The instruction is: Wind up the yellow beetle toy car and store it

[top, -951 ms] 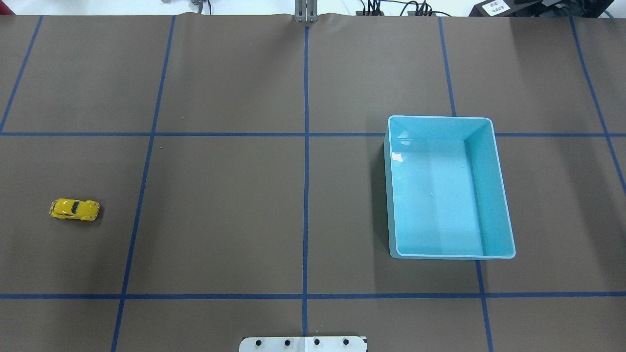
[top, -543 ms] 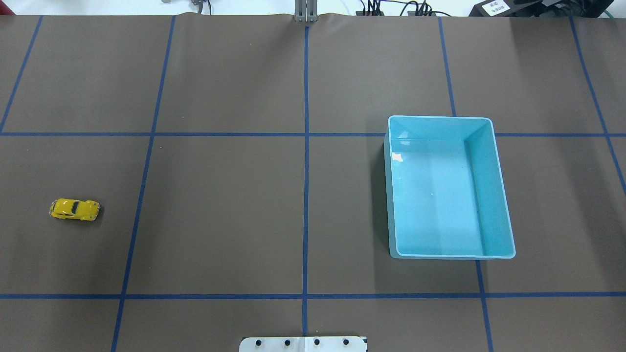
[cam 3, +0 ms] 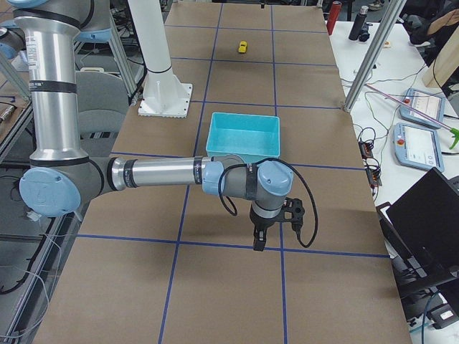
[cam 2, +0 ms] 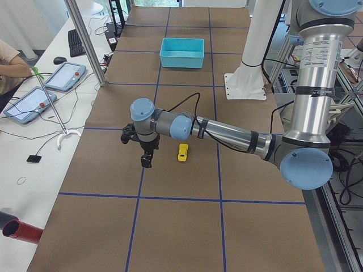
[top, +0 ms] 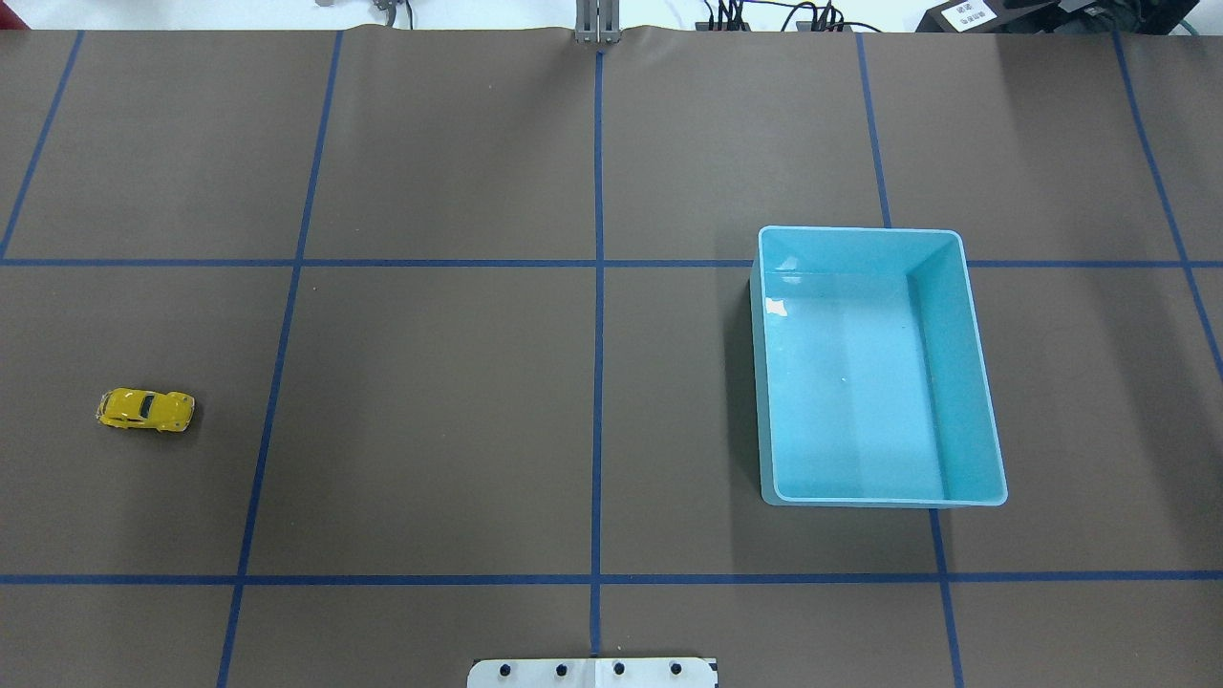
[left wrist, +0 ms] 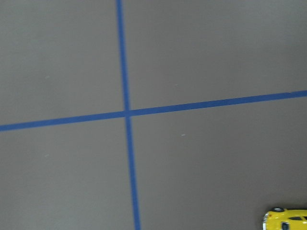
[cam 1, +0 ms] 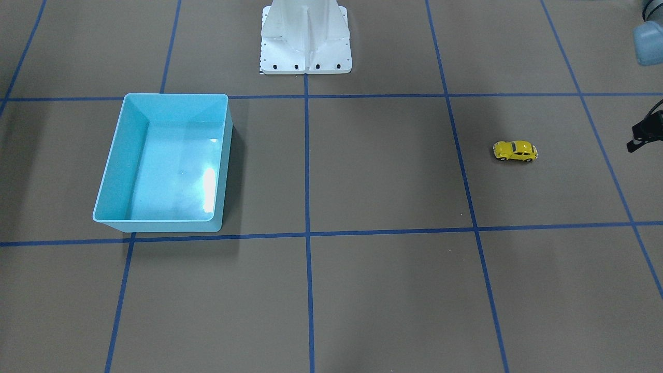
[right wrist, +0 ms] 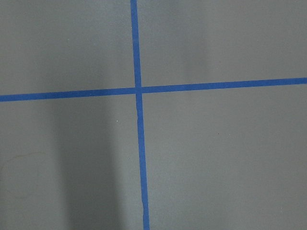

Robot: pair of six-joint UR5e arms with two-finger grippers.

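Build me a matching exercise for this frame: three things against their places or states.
Things:
1. yellow beetle toy car
2. light blue bin
3. left hand

Places or states:
A. empty, on the robot's right half of the table
B. in the air beside the car, apart from it
C. on its wheels, on the robot's left half of the table

Pairs: 1-C, 2-A, 3-B

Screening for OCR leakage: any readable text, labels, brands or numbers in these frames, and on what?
White label on black equipment beyond the table's far edge, overhead view: printed lines, too small to read.
Yellow beetle toy car: no text visible.
Light blue plastic bin: no text visible.
Nothing else legible in any view.
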